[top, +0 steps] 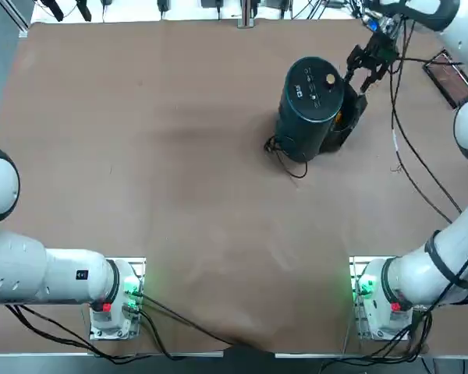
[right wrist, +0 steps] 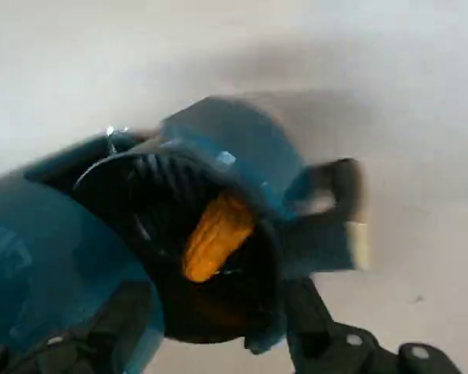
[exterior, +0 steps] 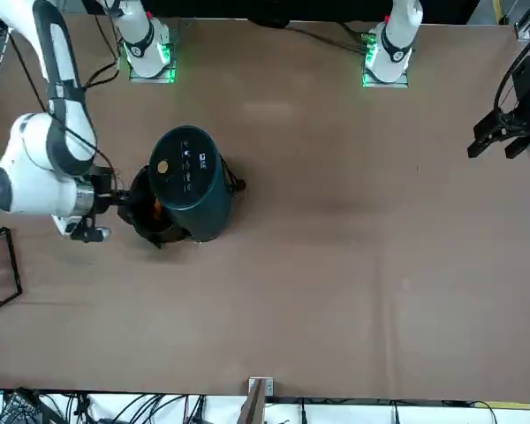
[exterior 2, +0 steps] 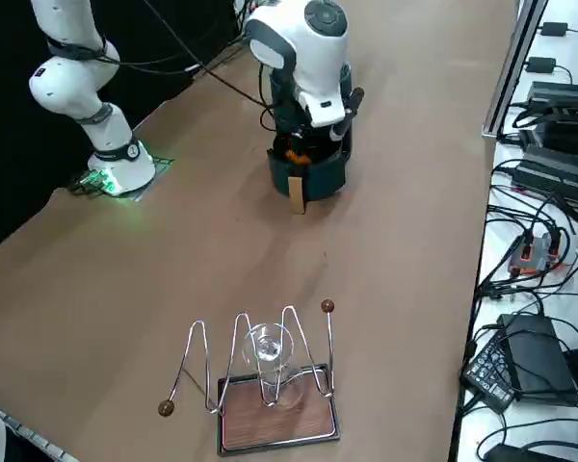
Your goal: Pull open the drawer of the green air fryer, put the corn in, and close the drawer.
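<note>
while the corn (right wrist: 215, 236) lies in the pulled-out drawer (right wrist: 242, 265), the right pincer (top: 364, 64) hangs above it, spread wide and empty.

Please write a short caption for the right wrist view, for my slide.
The corn lies inside the pulled-out drawer of the green air fryer, with the open right pincer above it.

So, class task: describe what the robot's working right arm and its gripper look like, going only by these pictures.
The right arm has glossy white rounded segments with dark bands at the joints. Its base glows green with a red spot. Black cables trail along it. The right gripper is black, with two slim black fingers.
</note>
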